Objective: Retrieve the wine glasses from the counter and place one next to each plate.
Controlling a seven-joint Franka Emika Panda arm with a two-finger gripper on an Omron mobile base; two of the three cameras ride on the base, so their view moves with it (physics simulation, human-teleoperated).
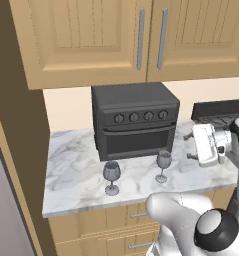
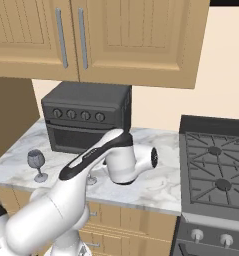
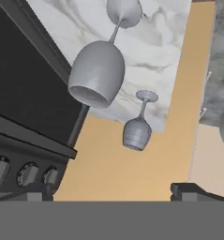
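Left base view: two glasses stand upright on the counter (image 1: pixel 81 165), just in front of a dark oven (image 1: pixel 134 119). The left glass (image 1: pixel 111 176) sits a little below the frame's centre, close to the front edge of the slab; the right glass (image 1: pixel 164 164) stands to its right and slightly higher in the frame. The two are apart, not touching. Wooden cupboards (image 1: pixel 91 35) fill the top of the frame, and drawers (image 1: pixel 116 225) run under the slab at the bottom. The gripper (image 1: pixel 222 148) hangs at the right edge of the frame, to the right of the oven, well clear of both glasses; its white hand is turned sideways.

In the right base view the arm reaches across the middle of the frame; the left glass (image 2: pixel 37 164) shows at middle left, and a stove (image 2: pixel 216 170) takes the right side.

The hand view is rolled over, so the glasses hang bowl-down: the near one (image 3: pixel 98 70) at upper centre, the far one (image 3: pixel 138 126) just below it. The fingertips (image 3: pixel 183 191) sit far apart at the bottom corners, jaws wide with nothing between them.
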